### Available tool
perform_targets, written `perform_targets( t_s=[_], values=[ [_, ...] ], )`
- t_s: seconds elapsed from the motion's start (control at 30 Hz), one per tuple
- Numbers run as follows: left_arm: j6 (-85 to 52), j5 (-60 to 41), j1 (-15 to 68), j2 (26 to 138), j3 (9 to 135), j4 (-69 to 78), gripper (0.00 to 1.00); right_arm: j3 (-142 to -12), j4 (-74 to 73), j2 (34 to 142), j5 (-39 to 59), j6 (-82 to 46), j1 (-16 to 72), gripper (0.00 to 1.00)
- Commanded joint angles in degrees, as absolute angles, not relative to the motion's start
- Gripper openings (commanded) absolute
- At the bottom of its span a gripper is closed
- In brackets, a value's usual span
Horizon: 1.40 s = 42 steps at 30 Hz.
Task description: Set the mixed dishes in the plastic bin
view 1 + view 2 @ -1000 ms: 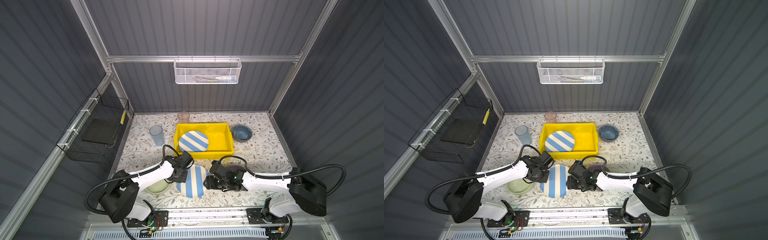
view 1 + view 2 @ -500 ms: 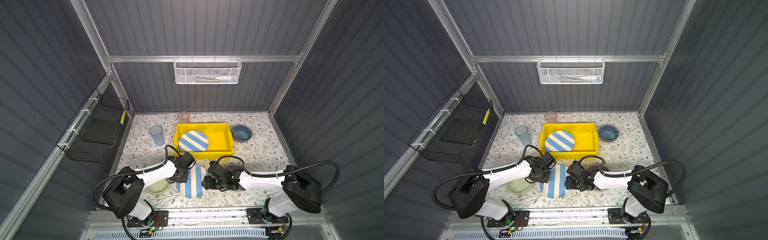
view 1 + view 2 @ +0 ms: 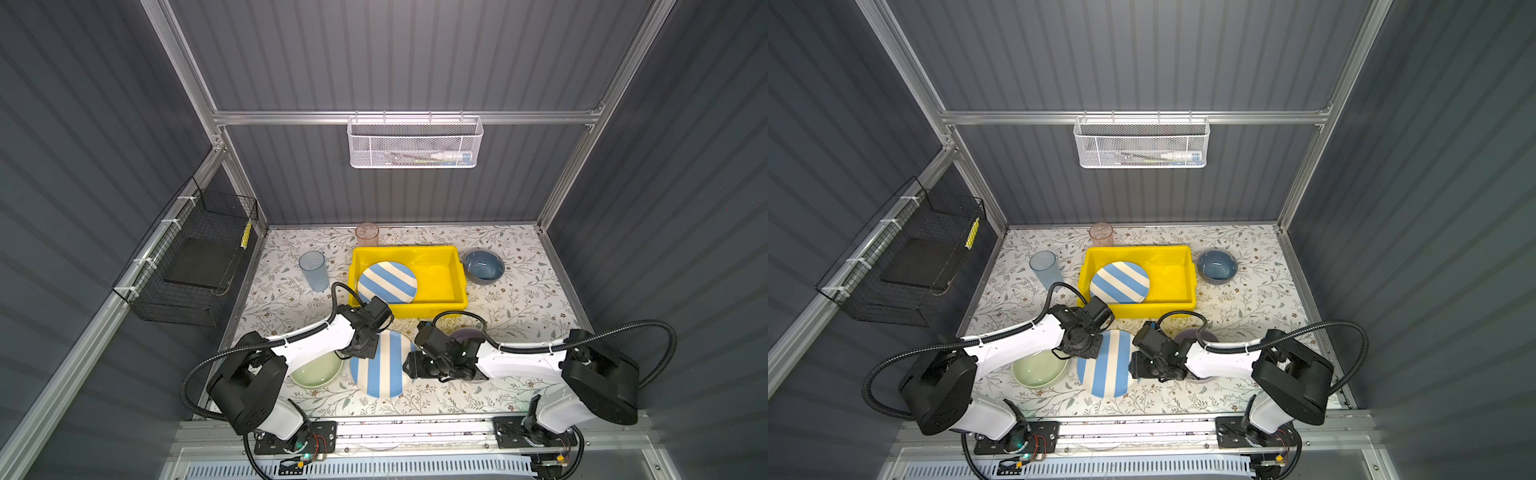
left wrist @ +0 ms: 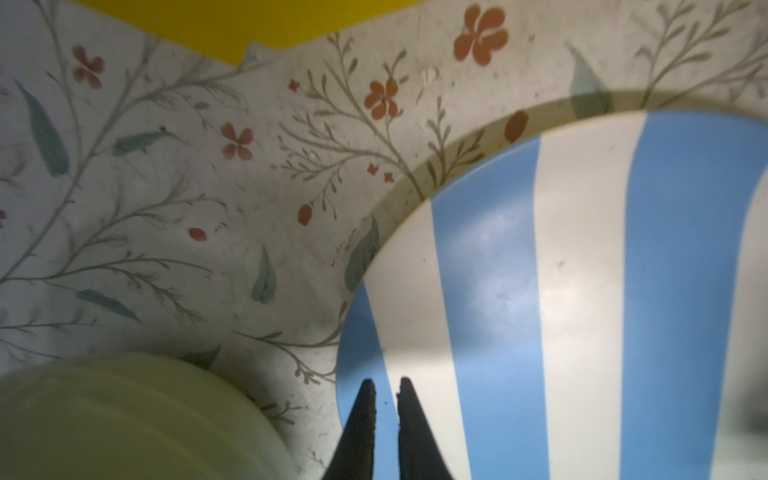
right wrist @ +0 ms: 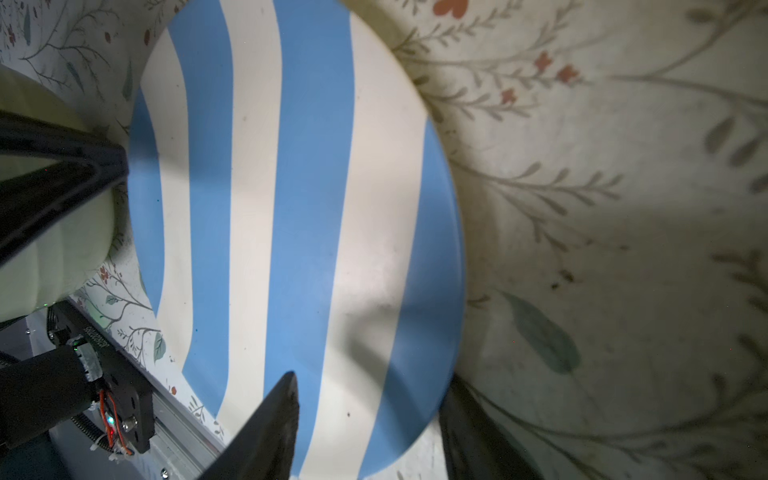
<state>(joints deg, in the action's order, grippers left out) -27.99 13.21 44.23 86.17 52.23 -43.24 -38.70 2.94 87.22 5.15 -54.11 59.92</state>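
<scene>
Beside the right gripper [image 5: 372, 378], apparently, lies the front striped plate [image 5: 291, 187].

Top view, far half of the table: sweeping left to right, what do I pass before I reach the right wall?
translucent blue tumbler → bright yellow rectangular plastic bin, with a blue-and-white striped round plate lying in it → dark blue bowl. Left out: the pinkish translucent tumbler, standing beyond the bin's far left corner.

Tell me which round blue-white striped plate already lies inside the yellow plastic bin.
The farther striped plate, in the yellow bin's left half; the nearer plate is outside it.
</scene>
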Motion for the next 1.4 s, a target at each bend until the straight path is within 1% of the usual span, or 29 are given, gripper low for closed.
perform_targets(
  t_s=[0.0,0.13,0.47,0.83,1.17,1.3,1.37],
  values=[
    [-26.81,16.72,44.46,86.52,55.07,-47.59,0.15,-39.35,2.83,88.18,5.45,-53.7,59.74,0.55],
    [-26.16,19.21,44.45,88.99,55.82,-49.48,0.15,-38.88,2.25,88.23,5.54,-54.0,59.59,0.55],
    [-25.59,19.23,44.39,92.94,54.89,-47.74,0.14,-38.58,2.17,87.86,5.44,-54.05,59.47,0.57],
    [-24.85,17.58,44.47,95.07,53.27,-45.71,0.12,-38.51,2.2,87.49,5.55,-53.99,59.36,0.57],
    [-25.14,16.63,44.39,94.83,51.77,-44.39,0.12,-38.43,-0.02,86.37,7.44,-53.66,59.24,0.56],
    [-25.14,16.45,44.39,94.92,51.42,-44.06,0.12,-37.43,-2.23,84.84,8.27,-54.32,58.66,0.49],
    [-25.14,16.34,44.45,94.95,51.46,-43.95,0.12,-36.61,-3.64,84.06,8.73,-54.83,58.09,0.44]
  ],
)
